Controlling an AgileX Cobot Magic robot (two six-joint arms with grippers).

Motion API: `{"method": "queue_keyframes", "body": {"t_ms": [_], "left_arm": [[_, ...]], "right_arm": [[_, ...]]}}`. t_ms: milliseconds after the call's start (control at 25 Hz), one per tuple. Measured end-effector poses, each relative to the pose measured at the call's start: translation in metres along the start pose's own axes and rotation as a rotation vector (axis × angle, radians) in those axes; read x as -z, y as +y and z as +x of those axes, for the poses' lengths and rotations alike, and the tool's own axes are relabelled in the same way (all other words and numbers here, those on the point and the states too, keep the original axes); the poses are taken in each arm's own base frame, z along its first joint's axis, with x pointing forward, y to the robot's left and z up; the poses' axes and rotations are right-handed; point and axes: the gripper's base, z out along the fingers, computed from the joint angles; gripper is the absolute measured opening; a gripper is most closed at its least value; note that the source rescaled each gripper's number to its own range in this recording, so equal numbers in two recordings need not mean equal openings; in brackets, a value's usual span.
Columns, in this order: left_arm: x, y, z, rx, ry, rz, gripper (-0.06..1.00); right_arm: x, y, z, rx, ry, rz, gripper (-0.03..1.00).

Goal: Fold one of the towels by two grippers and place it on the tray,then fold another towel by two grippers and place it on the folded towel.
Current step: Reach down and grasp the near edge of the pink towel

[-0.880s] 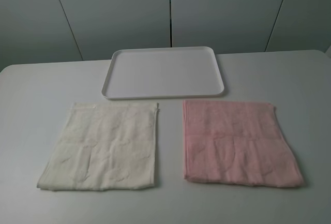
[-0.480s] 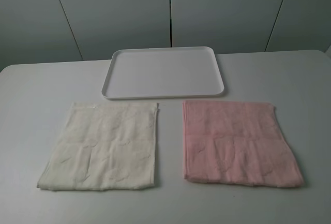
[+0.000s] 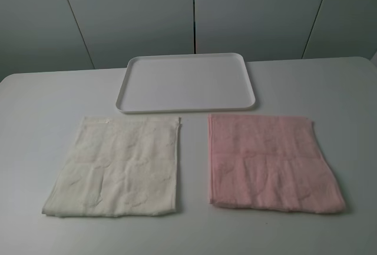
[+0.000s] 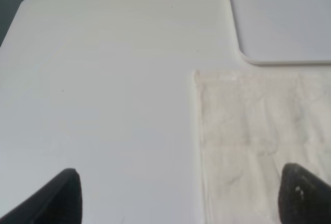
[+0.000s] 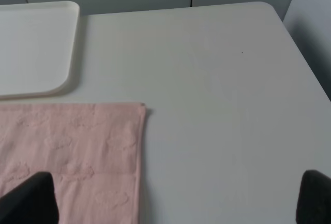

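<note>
Spread wide, gripping nothing: left hand point(image 4: 181, 199), poised over the outer side edge of the cream towel point(image 4: 258, 141). Same for right hand point(image 5: 173, 198), wide apart and empty, over the outer side edge of the pink towel point(image 5: 72, 162). Both towels flat and unfolded on the counter point(image 3: 35, 102), side by side near its front edge, cream toward the left edge, pink toward the right, not touching. Just beyond them, toward the far edge, the tray point(image 3: 185, 109), bare. Probably light, limp terry: no stiffness, prone to sagging and wrinkling, unlikely to slip. Best pinched at two corners of one edge, one per hand, pink first.
</note>
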Motion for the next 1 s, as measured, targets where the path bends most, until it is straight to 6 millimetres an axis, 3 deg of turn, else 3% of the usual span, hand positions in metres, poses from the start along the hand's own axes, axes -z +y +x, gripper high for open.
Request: {"method": "queue_keyframes", "body": {"t_ms": [1000], "left_arm": [[0.0,-0.0013,0.0,0.006,0.0,0.014,0.98]], "right_arm": [[0.0,0.0005,0.0,-0.003,0.0,-0.006,1.0]]}}
